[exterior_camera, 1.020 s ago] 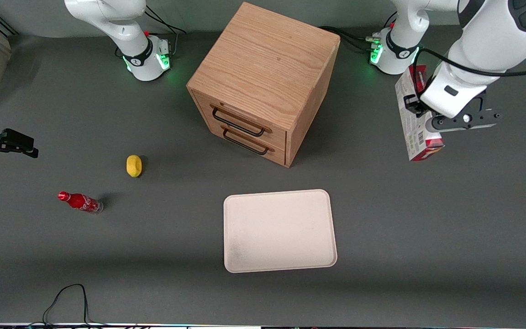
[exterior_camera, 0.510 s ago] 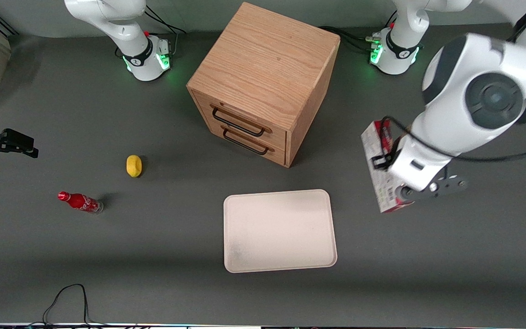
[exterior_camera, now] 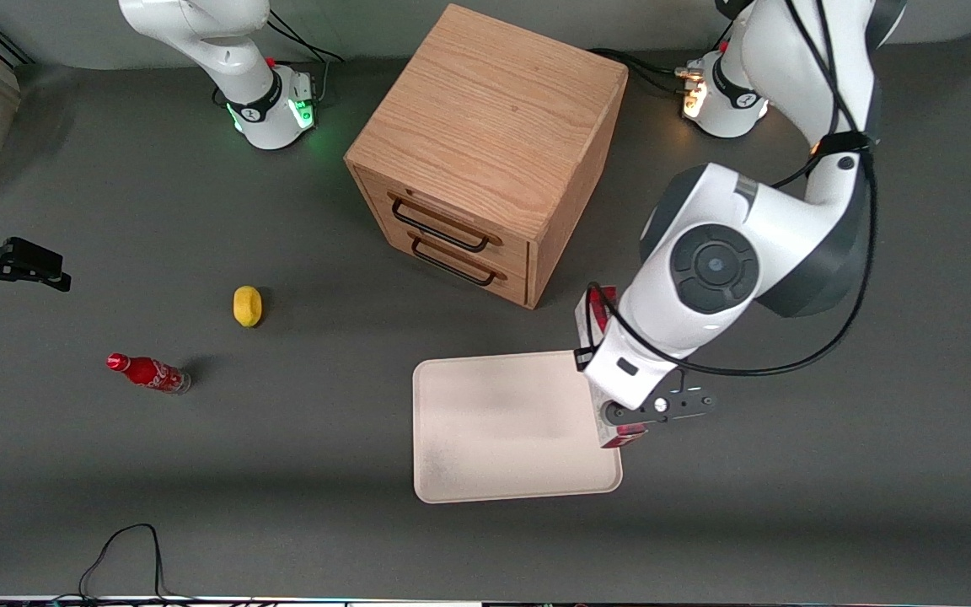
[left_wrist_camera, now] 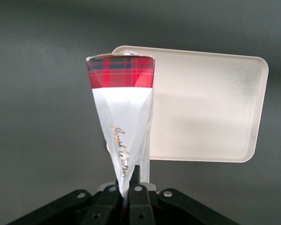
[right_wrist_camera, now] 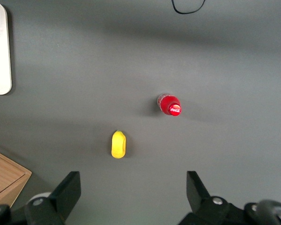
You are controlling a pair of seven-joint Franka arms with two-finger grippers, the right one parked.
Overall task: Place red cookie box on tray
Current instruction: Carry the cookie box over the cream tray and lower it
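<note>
Above the tray's (exterior_camera: 502,430) edge nearest the working arm, your tool (left_wrist_camera: 129,190) grips the red cookie box (left_wrist_camera: 122,117), clear of the table (exterior_camera: 789,472).

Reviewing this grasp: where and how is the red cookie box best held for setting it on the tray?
As now: the gripper is shut across the thin sides of the red cookie box near its middle, from above. The slim carton hangs lengthwise over the edge of the tray, its ends sticking out on either side of the gripper, so it could probably be lowered flat without the fingers touching the tray.
</note>
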